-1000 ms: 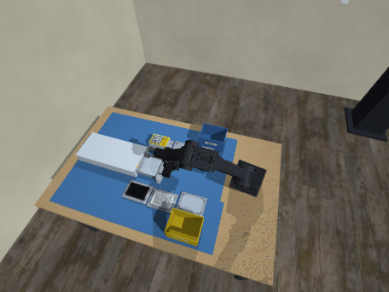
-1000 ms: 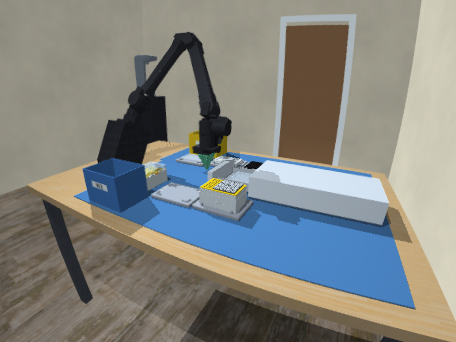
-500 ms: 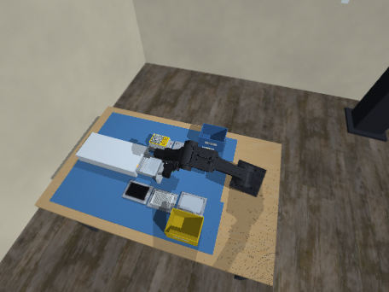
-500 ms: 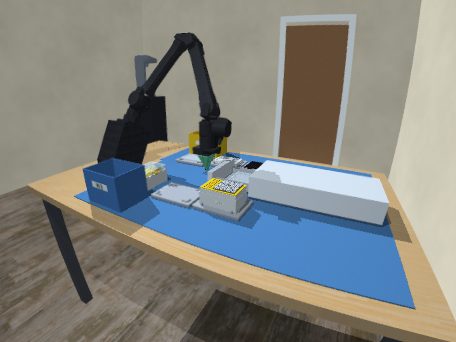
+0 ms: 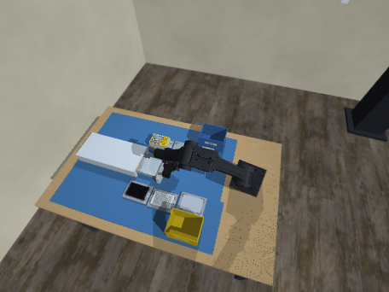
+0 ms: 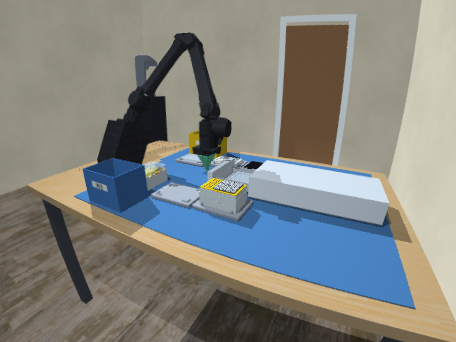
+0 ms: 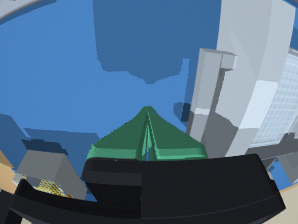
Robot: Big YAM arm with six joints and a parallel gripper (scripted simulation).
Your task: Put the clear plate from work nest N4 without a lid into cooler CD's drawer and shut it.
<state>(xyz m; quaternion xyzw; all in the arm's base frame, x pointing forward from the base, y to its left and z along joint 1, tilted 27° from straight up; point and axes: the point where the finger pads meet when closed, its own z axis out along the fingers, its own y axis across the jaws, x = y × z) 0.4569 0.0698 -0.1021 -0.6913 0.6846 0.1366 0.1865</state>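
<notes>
Tool (image 6: 205, 162), green fingers pressed together on nothing, hangs point-down just in front of the open drawer (image 5: 159, 176) of cooler CD (image 5: 108, 153), left of centre in the top view. A pale gridded plate (image 5: 150, 166), apparently the task's clear plate, lies in the drawer with no lid visible; whether it sits flat inside the ribs cannot be told. A small amber spot shows at the housing's corner beside the drawer.

Such a plate is judged light, stiff and smooth-walled, brittle at the rim. It is best taken by two opposite side walls, low on the skirt, never by the well face.

Lower centre of the surface (image 5: 252, 222), three nests hold a black plate (image 5: 136, 191), a pale welled plate (image 5: 162, 198) and a flat-topped plate (image 5: 191, 202). No contents can be made out in the blue bin (image 6: 107, 187) or the yellow bin (image 5: 181, 232). Beside the cooler stands the yellow-topped tip box (image 6: 223, 187).
</notes>
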